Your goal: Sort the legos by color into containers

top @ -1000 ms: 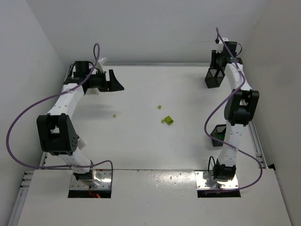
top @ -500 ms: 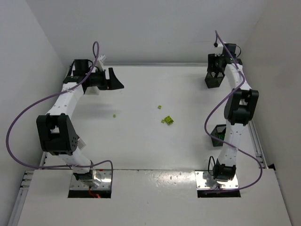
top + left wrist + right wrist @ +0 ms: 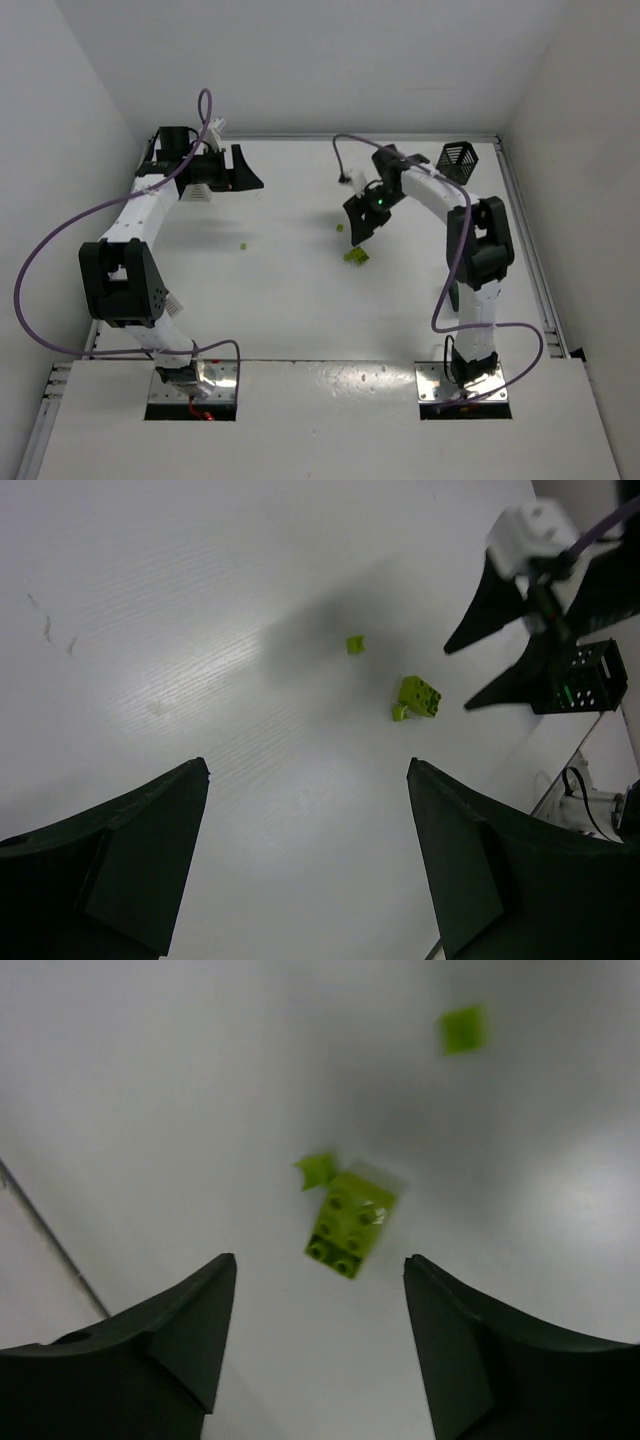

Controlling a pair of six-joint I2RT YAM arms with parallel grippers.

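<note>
A yellow-green lego clump [image 3: 355,255] lies mid-table, also seen as joined bricks [image 3: 350,1222] with a small loose piece [image 3: 318,1170] touching them. Another loose lego [image 3: 463,1030] lies farther off, and one more [image 3: 244,244] sits to the left. My right gripper [image 3: 360,224] hovers just behind the clump, open and holding nothing [image 3: 318,1260]. My left gripper [image 3: 248,172] hangs open and bare at the back left [image 3: 307,765], facing the clump [image 3: 420,695]. One black basket [image 3: 457,160] stands at the back right. Another black basket [image 3: 590,675], with green inside, shows behind the right gripper.
White walls close in the table on the left, back and right. The right arm's purple cable [image 3: 345,160] loops over the back of the table. A metal rail [image 3: 530,260] runs along the right edge.
The right arm has swung from the back-right black basket to the table's middle, above the yellow-green clump, and its jaws stand wider. The left arm has not moved.
</note>
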